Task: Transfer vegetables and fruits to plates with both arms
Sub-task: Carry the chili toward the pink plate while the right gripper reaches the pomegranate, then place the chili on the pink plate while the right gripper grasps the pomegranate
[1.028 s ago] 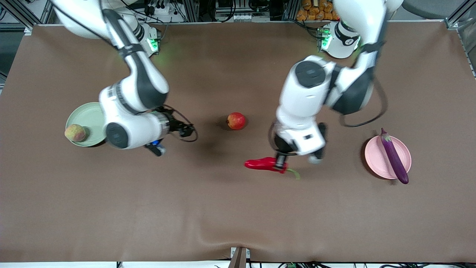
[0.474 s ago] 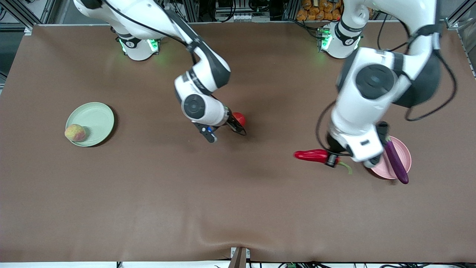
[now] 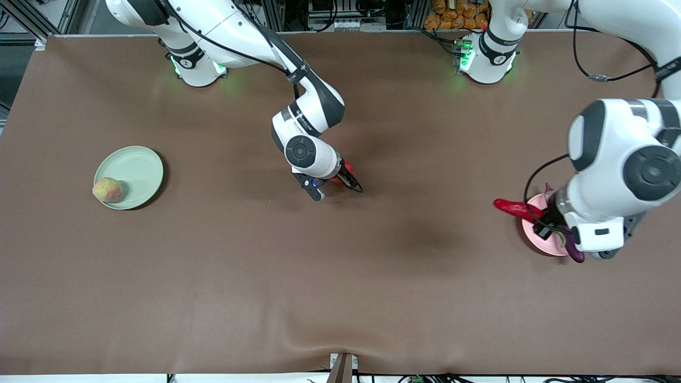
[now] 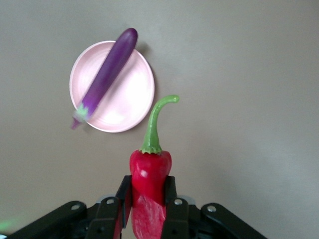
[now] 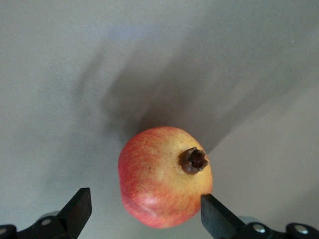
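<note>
Brown worktop [image 3: 213, 266], front view: green plate [image 3: 135, 167] at nine o'clock of the frame, peach [image 3: 107, 190] on its rim nearer the camera. Right claw [image 3: 331, 185] at centre, over the red fruit [image 3: 345, 169], which is mostly hidden. Left claw [image 3: 544, 227] at three o'clock over the pink plate [image 3: 532, 231], carrying the chili pepper [image 3: 513, 207]; eggplant [image 3: 575, 254] largely covered.

Left wrist view: left claw [image 4: 148, 211] clamped on the chili pepper [image 4: 149, 174]; eggplant [image 4: 107, 74] lies across the pink plate [image 4: 134, 99]. Advice: release over bare plate beside the eggplant.

Right wrist view: right claw [image 5: 144, 211] spread wide either side of the red fruit [image 5: 164, 177]; fruit sits on the worktop. Advice: descend centred before closing.
</note>
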Available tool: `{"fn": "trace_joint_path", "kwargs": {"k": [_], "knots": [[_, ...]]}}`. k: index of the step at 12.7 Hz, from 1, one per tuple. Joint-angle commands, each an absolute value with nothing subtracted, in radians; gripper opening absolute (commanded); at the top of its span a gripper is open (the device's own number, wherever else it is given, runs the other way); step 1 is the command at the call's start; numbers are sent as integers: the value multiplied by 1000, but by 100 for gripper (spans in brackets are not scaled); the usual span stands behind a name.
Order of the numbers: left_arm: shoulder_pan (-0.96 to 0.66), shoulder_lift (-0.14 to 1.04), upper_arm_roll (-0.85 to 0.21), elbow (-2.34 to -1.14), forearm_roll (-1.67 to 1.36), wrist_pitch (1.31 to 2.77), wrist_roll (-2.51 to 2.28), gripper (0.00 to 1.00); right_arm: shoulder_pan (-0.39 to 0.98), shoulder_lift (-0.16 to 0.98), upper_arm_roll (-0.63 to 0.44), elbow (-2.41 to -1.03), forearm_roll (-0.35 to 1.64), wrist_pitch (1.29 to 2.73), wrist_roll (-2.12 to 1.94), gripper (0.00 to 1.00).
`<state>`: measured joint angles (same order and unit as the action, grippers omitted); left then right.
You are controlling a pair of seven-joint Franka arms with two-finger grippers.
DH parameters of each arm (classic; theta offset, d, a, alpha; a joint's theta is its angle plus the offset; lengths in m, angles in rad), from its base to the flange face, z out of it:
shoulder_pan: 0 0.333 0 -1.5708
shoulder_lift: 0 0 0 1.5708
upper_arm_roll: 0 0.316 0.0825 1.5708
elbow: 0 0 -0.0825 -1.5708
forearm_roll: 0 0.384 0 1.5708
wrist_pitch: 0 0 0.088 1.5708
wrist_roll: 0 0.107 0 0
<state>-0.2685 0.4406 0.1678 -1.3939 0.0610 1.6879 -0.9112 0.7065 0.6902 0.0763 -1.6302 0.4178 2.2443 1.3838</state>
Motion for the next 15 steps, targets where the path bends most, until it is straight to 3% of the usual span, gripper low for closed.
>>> {"fn": "trace_joint_path", "kwargs": {"k": [1, 4, 7, 9, 10, 11, 13, 15], "knots": [[-223, 413, 156, -1474, 81, 1675, -720, 1, 709, 699, 60, -1638, 416, 2246, 1390, 100], [-148, 425, 156, -1535, 84, 1701, -464, 1, 710, 699, 60, -1660, 402, 2224, 1393, 100], [-63, 460, 155, -1640, 83, 1868, -203, 1, 704, 715, 60, -1660, 402, 2230, 1391, 100], [-55, 521, 155, -1632, 84, 1936, -184, 3, 701, 713, 60, -1658, 402, 2227, 1391, 96], [-58, 558, 156, -1631, 83, 1971, -184, 4, 698, 712, 58, -1651, 402, 2227, 1387, 54], [-58, 584, 156, -1632, 83, 1994, -184, 4, 681, 712, 60, -1637, 403, 2224, 1379, 1], [-54, 612, 156, -1629, 97, 1997, -183, 6, 646, 697, 61, -1606, 407, 2162, 1370, 0], [-58, 647, 156, -1608, 115, 2023, -181, 7, 576, 683, 58, -1527, 403, 1975, 1292, 0]]}}
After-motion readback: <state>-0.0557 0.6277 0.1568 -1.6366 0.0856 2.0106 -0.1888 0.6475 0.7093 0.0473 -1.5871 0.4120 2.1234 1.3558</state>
